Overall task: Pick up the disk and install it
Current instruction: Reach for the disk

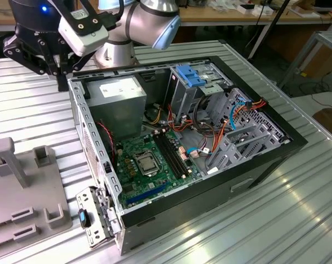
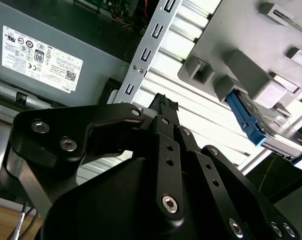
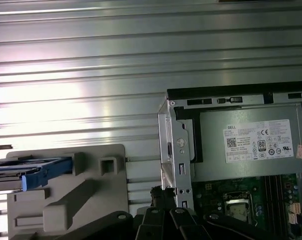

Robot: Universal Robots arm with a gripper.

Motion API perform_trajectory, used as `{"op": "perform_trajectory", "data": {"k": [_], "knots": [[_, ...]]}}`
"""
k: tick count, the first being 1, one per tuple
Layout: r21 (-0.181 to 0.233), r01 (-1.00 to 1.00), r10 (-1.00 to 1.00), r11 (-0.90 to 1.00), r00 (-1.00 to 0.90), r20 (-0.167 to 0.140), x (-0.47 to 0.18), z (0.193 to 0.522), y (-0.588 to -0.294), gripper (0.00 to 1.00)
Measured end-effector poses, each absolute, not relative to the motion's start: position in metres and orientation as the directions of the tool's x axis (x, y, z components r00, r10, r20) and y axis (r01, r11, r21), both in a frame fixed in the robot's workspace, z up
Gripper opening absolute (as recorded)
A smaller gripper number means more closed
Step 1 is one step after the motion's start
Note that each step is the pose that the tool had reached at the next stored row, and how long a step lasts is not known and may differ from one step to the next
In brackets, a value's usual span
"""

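Nothing is installed yet: the disk sits in the grey holder on the table, at the exterior view's left of the open computer case. The gripper hangs by the case's far left corner, fingers pressed together, holding nothing

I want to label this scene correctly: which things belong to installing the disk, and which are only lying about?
Job: disk, grey holder carrying it, gripper, computer case.
Lying about: power supply, motherboard, loose metal bracket.
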State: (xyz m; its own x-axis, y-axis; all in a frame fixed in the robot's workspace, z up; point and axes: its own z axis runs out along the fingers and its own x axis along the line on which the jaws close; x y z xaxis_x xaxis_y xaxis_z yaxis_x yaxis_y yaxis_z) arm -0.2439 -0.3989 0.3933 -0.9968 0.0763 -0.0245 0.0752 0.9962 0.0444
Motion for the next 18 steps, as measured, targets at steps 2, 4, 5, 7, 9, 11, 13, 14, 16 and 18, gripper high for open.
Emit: {"op": "perform_trajectory", "data": {"k": [2, 4, 5, 7, 9, 11, 13, 14, 16, 18], "knots": [[0.044, 0.075, 0.076, 0.996, -0.997, -0.025, -0.248, 0.393, -0.399, 0.11], [0.044, 0.075, 0.076, 0.996, -0.997, -0.024, -0.251, 0.393, -0.399, 0.11], [0.045, 0.074, 0.075, 0.996, -0.997, -0.024, -0.254, 0.393, -0.399, 0.11], [0.046, 0.066, 0.067, 0.997, -0.997, -0.024, -0.257, 0.393, -0.399, 0.11], [0.046, 0.057, 0.058, 0.997, -0.998, -0.024, -0.259, 0.393, -0.399, 0.11], [0.047, 0.04, 0.042, 0.998, -0.999, -0.024, -0.259, 0.393, -0.399, 0.11], [0.047, 0.024, 0.025, 0.999, -0.999, -0.024, -0.26, 0.393, -0.398, 0.11], [0.047, 0.02, 0.021, 0.999, -0.999, -0.024, -0.261, 0.393, -0.397, 0.11], [0.047, 0.015, 0.017, 0.999, -1.0, -0.024, -0.264, 0.393, -0.396, 0.11], [0.047, 0.014, 0.015, 0.999, -1.0, -0.024, -0.268, 0.393, -0.395, 0.11]]}}
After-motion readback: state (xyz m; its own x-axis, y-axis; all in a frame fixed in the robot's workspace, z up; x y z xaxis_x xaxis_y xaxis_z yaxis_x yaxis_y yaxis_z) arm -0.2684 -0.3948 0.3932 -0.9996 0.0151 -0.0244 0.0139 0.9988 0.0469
